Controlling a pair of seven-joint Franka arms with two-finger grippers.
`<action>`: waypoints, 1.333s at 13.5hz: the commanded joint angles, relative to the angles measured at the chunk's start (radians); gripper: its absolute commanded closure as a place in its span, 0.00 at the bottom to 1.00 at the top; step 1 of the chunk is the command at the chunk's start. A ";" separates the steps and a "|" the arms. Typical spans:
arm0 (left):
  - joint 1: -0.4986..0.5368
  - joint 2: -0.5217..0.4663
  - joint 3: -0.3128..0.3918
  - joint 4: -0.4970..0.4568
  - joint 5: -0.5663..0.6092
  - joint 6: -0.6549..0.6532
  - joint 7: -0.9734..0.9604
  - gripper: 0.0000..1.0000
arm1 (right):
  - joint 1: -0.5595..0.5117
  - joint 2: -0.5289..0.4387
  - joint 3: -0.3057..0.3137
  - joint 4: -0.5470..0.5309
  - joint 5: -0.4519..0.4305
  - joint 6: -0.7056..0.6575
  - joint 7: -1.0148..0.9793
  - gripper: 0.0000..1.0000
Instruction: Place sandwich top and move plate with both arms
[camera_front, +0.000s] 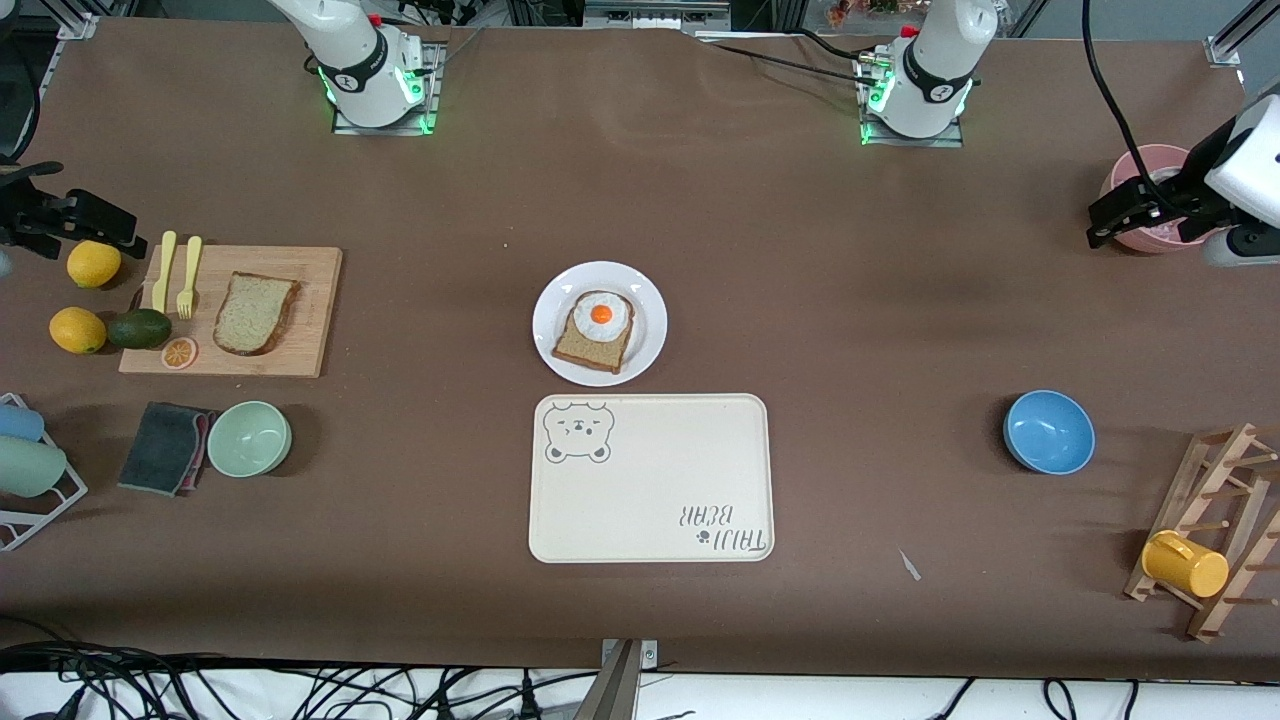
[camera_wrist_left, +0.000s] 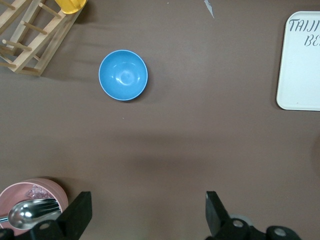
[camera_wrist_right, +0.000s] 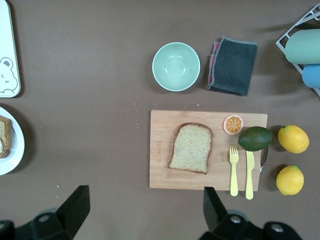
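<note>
Brown table (camera_front: 900, 300) fills the view, with wide bare stretches between its clusters of things. Cream tray (camera_front: 650, 478) with the bear drawing lies at the middle, near the front camera's edge of the table, and its surface carries nothing. Just above it in the front view, a narrow strip of table between them, sits the white plate (camera_front: 600, 322), bearing the egg-topped slice (camera_front: 596, 333); open table rings the plate on every side.

Toward the right arm's end, the wooden board (camera_front: 232, 310) holds the sandwich top (camera_front: 255, 312), lying flat near the board's middle with bare wood around it. Yellow fork and knife (camera_front: 176, 271) lie beside it on the board, an orange slice (camera_front: 179, 352) at its corner, an avocado (camera_front: 139, 328) overlapping its edge. Two lemons (camera_front: 78, 330) sit off the board, and a green bowl (camera_front: 249, 438) and a dark cloth (camera_front: 165, 447) lie nearer the camera.

Right gripper (camera_wrist_right: 142, 212) hangs high over the table's edge by the lemons, jaws spread wide, nothing in them. Left gripper (camera_wrist_left: 148, 212) hangs the same way at the left arm's end, spread wide and holding nothing, over a pink bowl (camera_front: 1150, 200) with what looks like a metal spoon inside, though its edge is half hidden. A blue bowl (camera_front: 1049, 431) stands alone on open table; a wooden rack (camera_front: 1215, 530) with a yellow cup (camera_front: 1185, 563) sits at the table's corner.
</note>
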 joint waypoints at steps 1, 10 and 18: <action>-0.009 -0.009 0.000 -0.005 0.031 0.009 0.020 0.00 | -0.003 -0.021 0.007 -0.021 -0.006 0.012 0.000 0.00; -0.009 -0.009 0.001 -0.007 0.030 0.006 0.020 0.00 | -0.003 -0.021 0.010 -0.020 -0.014 0.009 -0.003 0.00; -0.014 0.016 -0.005 -0.005 0.024 -0.003 0.020 0.00 | -0.003 -0.021 0.010 -0.020 -0.011 0.009 -0.002 0.00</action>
